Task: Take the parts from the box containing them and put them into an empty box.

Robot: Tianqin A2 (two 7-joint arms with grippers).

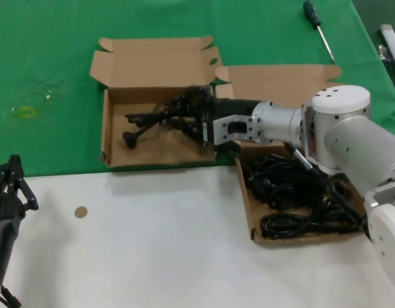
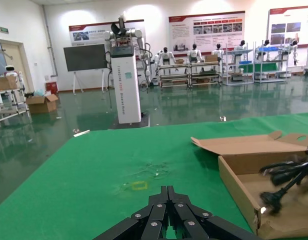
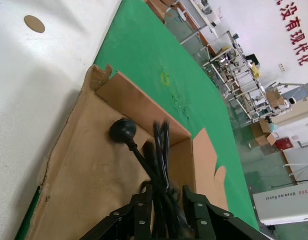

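My right gripper [image 1: 199, 122] opens to release cord bundle [image 1: 160, 117], hanging low over smaller box [image 1: 114, 96]. Bundle's long axis runs leftward from fingertips, plug nearly on floor. Remaining cords [image 1: 294, 192] in larger box [image 1: 249, 205]. Left gripper [image 1: 15, 183] parked, closed.

Bright even overhead light, soft shadows. Glossy hall floor [image 2: 204, 107] mirrors lamps. Motion blur on cord bundle [image 1: 168, 115] in head and right wrist views. White tabletop [image 1: 152, 237] near glare.
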